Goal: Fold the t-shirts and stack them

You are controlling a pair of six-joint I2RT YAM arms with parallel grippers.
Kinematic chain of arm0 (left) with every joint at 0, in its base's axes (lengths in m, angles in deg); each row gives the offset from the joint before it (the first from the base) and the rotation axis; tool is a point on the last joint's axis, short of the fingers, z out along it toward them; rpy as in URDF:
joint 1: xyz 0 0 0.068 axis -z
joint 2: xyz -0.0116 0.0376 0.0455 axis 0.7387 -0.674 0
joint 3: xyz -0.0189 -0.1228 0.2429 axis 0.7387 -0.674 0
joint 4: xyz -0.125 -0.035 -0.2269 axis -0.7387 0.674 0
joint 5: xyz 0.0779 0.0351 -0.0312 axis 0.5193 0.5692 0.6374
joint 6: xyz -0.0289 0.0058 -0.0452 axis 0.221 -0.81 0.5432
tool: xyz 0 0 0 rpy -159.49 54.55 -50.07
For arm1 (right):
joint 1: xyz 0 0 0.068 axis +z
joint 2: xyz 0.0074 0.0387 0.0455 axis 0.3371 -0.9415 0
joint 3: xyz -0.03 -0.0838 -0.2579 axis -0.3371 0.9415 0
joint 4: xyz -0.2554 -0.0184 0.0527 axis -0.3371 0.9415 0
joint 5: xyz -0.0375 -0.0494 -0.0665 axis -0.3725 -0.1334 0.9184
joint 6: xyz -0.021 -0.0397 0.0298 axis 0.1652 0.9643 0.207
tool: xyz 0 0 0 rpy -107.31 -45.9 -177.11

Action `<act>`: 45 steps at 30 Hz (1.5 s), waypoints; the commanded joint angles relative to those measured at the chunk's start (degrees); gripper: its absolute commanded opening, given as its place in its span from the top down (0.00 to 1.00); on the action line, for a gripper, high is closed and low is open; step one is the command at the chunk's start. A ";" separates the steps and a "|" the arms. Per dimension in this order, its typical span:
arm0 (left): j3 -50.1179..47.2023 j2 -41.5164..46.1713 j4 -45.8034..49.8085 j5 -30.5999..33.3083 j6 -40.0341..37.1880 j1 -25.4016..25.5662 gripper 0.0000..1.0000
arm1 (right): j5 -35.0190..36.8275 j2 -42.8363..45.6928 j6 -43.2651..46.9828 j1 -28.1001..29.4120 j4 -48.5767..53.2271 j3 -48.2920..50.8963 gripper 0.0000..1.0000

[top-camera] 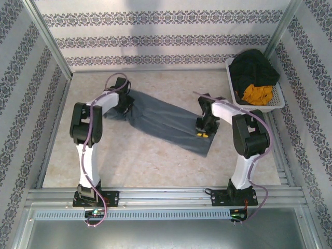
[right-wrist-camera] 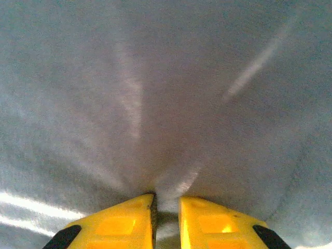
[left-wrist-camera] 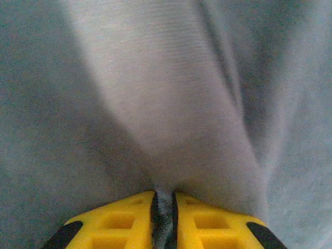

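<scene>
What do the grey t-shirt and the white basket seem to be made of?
The t-shirt looks like soft knitted cloth, perhaps cotton, matte: fine ribs and loose folds show in the left wrist view. The basket is probably rigid white plastic: its walls carry a regular grid of small holes.

Soft even light; t-shirt (left-wrist-camera: 155, 78) blurred in wrist close-ups
</scene>
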 commanded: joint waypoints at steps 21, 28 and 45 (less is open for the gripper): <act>22.07 -12.01 -15.05 -9.53 -7.30 4.93 0.59 | -11.05 12.35 -15.05 19.46 -11.81 7.50 0.60; -12.67 11.96 -24.40 -11.17 -5.24 4.57 0.59 | -11.53 26.36 -9.64 9.29 -8.08 19.54 0.54; -48.03 47.23 8.72 -25.67 -16.65 11.88 0.52 | -16.19 16.78 -2.53 14.21 -5.17 23.35 0.58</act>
